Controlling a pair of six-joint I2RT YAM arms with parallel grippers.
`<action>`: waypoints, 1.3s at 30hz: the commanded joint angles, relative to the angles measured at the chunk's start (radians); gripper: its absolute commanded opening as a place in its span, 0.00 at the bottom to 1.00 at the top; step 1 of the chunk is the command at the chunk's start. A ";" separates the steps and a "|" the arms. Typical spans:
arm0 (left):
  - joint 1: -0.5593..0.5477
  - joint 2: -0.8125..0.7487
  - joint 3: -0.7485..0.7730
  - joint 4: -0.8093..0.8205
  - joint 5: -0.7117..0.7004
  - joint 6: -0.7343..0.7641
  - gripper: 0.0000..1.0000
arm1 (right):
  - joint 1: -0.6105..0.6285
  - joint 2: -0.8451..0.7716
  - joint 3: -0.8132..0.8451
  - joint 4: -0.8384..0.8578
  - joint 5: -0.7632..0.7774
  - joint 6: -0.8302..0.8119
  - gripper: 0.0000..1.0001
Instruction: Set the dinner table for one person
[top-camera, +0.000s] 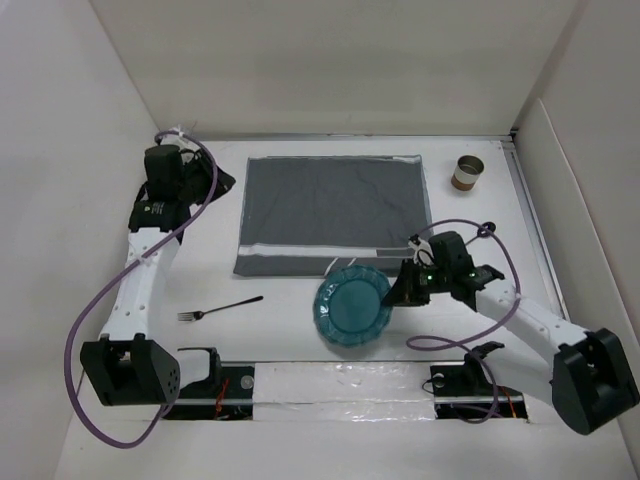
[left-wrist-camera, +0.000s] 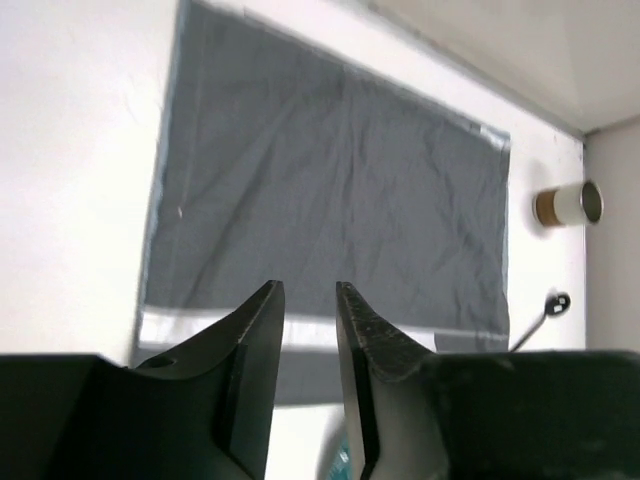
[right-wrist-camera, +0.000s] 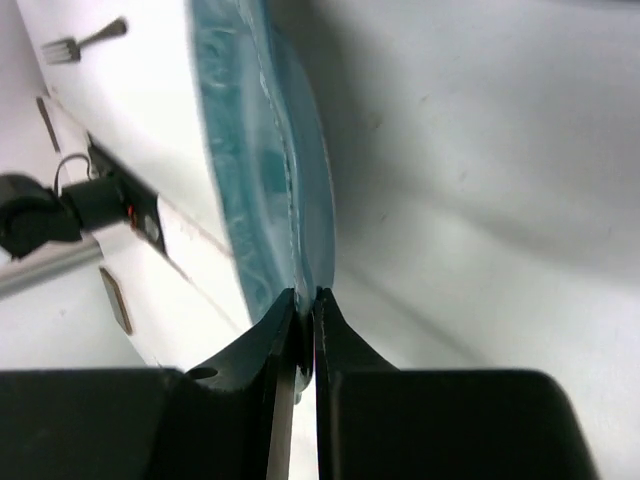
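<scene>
Grip first: right gripper (right-wrist-camera: 304, 300) clamped hard on the thin rim of the teal plate (right-wrist-camera: 262, 170), one finger on each face, with no gap visible at the tips. Hold that squeeze. With so little rim in the bite, expect a pivot or a slip under any quick swing.

Seen from above, plate by the middle of the bench's near edge, with far rim lapping the near hem of the dark grey striped placemat (top-camera: 335, 215). Cannot tell whether lifted clear or resting on the bench.

Raise the held side only enough to clear the cloth. Carry toward the far edge, centre over the placemat, and lower flat before letting go, so as not to ruck the fabric. Mind the purple cable (top-camera: 450, 225) looped beside the wrist.

Further out:
- Black fork (top-camera: 220, 307) flat on the dinner table (top-camera: 205, 265) toward the near-left corner, well apart from the plate and untouched.
- Small cup (top-camera: 467, 173) with a brown band, upright near the far-right corner.
- Left gripper (left-wrist-camera: 308, 300) toward the far-left corner, fingers slightly parted with nothing between them, facing the placemat.

Leave the left arm parked until after set-down, then send it for the fork.
</scene>
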 joint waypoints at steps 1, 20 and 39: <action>0.011 -0.020 0.110 -0.028 -0.062 0.059 0.25 | 0.019 -0.107 0.157 -0.245 -0.124 -0.050 0.00; -0.023 -0.085 -0.117 0.127 0.106 -0.044 0.31 | -0.074 0.586 0.849 0.260 -0.052 0.214 0.00; -0.023 -0.106 -0.203 0.117 0.110 0.007 0.31 | -0.083 0.822 0.776 0.194 0.098 0.209 0.44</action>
